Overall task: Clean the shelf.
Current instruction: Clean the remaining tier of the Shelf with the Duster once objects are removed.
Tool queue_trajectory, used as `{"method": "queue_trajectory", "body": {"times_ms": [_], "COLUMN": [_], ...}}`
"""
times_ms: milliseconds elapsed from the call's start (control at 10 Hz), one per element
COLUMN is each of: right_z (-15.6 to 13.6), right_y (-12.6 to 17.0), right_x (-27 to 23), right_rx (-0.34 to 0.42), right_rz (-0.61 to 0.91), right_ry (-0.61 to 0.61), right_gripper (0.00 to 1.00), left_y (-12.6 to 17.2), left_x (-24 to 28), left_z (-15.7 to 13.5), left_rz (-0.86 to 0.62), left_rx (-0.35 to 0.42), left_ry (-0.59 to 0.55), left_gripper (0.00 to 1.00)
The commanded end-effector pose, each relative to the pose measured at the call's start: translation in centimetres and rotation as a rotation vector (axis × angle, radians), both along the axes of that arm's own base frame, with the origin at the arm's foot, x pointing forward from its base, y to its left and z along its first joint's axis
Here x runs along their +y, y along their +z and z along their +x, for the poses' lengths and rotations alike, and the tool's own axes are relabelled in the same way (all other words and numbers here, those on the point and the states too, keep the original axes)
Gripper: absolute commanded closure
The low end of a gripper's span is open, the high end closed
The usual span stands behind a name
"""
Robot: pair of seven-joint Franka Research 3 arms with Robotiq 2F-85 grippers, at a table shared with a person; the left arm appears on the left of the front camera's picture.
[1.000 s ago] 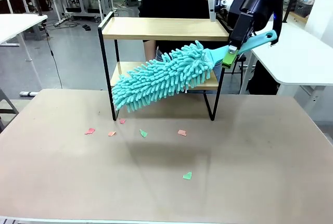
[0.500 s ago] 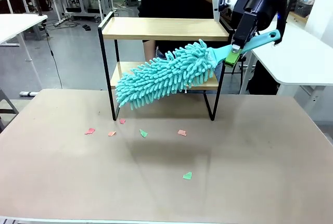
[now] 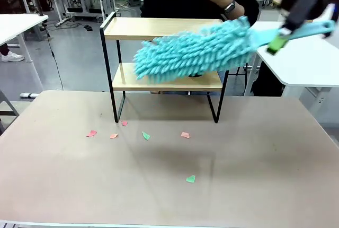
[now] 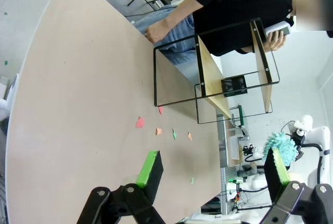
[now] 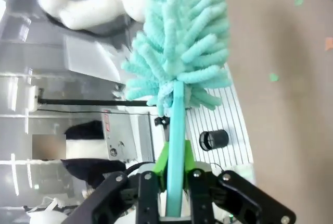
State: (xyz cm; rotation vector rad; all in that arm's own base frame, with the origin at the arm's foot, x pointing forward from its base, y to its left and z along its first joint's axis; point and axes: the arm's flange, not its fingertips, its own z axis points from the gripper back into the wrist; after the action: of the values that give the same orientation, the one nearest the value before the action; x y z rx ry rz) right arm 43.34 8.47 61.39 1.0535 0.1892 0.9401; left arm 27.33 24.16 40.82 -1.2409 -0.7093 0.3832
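**High at the far right**

Up beyond the far right corner of the table (image 3: pixel 254 175), my right pincer (image 3: pixel 276 42) pinches the handle of a teal duster (image 3: pixel 193 53) between its green pads; the fluffy head lies almost level across the front of the shelf (image 3: pixel 159 28) — blurred, so I cannot tell whether it touches; the shelf stands at the table's far middle, before a person in black; my left pincer (image 4: pixel 213 169) hangs spread, holding nothing; paper scraps (image 3: pixel 146 136) lie near the shelf's legs.

Front and left-wrist views: common shelf (image 3: pixel 127 28)
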Motion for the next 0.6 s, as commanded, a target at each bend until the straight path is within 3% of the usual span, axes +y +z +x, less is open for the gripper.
{"method": "queue_trajectory", "body": {"times_ms": [0, 300, 500], "right_z": [-3.1, -4.8, -6.5], "right_y": [-1.9, -6.7, -10.8], "right_x": [-7.0, -19.3, -25.0], "right_rx": [0.034, 0.205, 0.238], "right_rz": [0.204, 0.476, 0.617], "right_ry": [-0.113, -0.303, -0.389], "right_gripper": [0.89, 0.89, 0.89], "left_y": [0.2, 0.2, 0.2], "left_x": [-0.1, -0.1, -0.1], "left_z": [0.0, 0.0, 0.0], "left_rz": [-0.011, -0.011, -0.011], "left_rx": [-0.009, -0.009, -0.009], "left_ry": [-0.001, -0.001, -0.001], "left_gripper": [0.0, 0.0, 0.0]}}
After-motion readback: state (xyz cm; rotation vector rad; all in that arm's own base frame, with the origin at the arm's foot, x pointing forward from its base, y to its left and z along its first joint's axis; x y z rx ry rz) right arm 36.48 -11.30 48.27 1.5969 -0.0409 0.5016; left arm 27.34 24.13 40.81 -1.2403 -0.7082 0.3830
